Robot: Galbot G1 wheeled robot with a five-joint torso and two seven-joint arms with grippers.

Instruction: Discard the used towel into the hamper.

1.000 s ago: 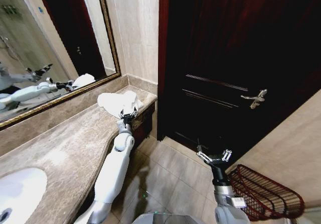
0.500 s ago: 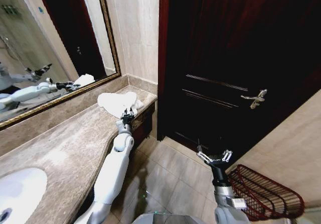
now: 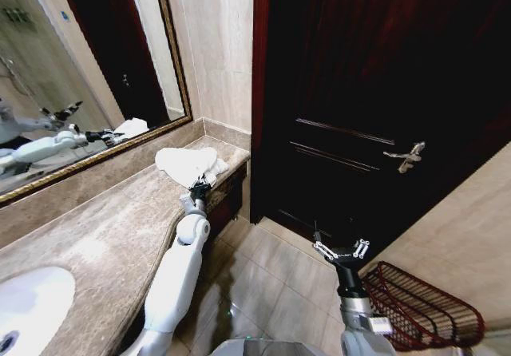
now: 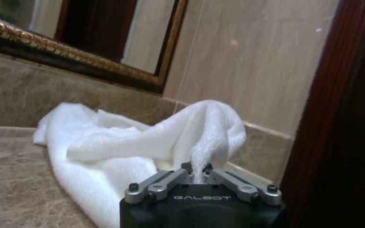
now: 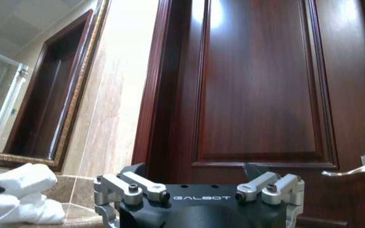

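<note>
One white towel (image 3: 188, 164) lies bunched on the far end of the bench (image 3: 104, 236), beside the mirror (image 3: 72, 77). The left hand (image 3: 200, 185) is closed, pinching a raised fold of the towel. The right hand (image 3: 340, 250) hangs spread wide, gripping nothing, above the floor. One hamper (image 3: 423, 308) stands on the floor beside the right arm, below the door (image 3: 375, 92).

Fluffy white terry towel (image 4: 138, 142) on polished marble counter (image 3: 104, 236); glossy dark wooden door (image 3: 375, 92).
</note>
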